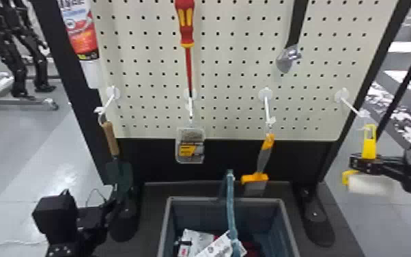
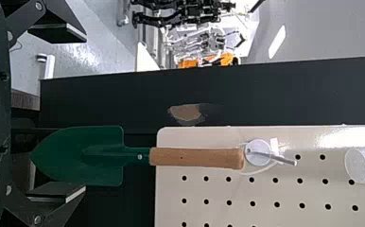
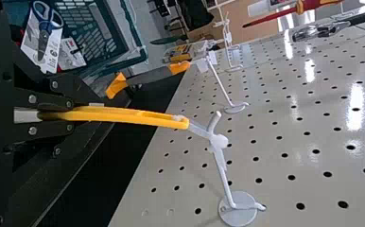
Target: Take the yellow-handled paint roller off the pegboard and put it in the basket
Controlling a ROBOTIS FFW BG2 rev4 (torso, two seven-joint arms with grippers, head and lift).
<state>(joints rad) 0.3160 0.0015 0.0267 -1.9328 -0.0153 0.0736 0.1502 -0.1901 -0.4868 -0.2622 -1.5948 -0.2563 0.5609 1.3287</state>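
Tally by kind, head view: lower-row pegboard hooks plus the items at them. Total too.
Hooks: 4
Items with handles: 3 (trowel, orange-and-grey scraper, paint roller)
Clear pack: 1
Total: 8

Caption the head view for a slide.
Right end effector gripping the yellow-handled paint roller below a pegboard hook, basket at bottom centre.

Left claw (image 1: 110,213) near eight o'clock in head view, fingers spread apart. Right claw (image 1: 354,163) between three and four, fingers pinched close, pointing toward nine.
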